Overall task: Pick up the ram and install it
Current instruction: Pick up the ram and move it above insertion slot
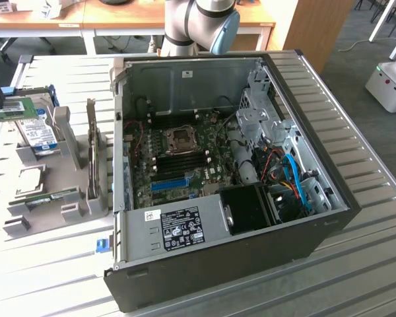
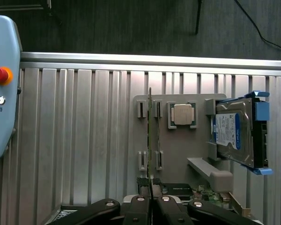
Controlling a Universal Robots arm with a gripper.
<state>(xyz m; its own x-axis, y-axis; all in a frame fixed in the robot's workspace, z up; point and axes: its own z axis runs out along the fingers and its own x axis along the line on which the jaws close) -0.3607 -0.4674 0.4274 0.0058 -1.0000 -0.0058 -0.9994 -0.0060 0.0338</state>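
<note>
Two green memory sticks show in the exterior view. At that view's far left, the ram [image 1: 12,108] is lifted clear above the grey fixture tray [image 2: 178,152]. A second green stick [image 1: 49,198] lies in the tray's near brackets.

The tray also carries one hard drive [image 1: 38,134] with a blue-white label, one square processor chip [image 2: 183,114] lying flat, and one expansion card [image 1: 91,158] standing on edge.

In the wrist view the gripper [image 2: 150,199] has its fingers pressed together on the ram, which is seen edge-on as a thin upright line. It hangs among four small brackets, with the chip and then the drive beside it. One teach pendant [image 2: 2,84] with a red button lies on the slatted table [image 2: 84,140].

Toward the exterior view's right sits one open computer case [image 1: 303,238]. It holds a single motherboard [image 1: 178,158] with one long blue slot [image 1: 168,183]. It also holds a labelled metal panel [image 1: 181,228] and a bundle of blue cables [image 1: 297,178]. The arm's base [image 1: 198,23] rises behind the case.
</note>
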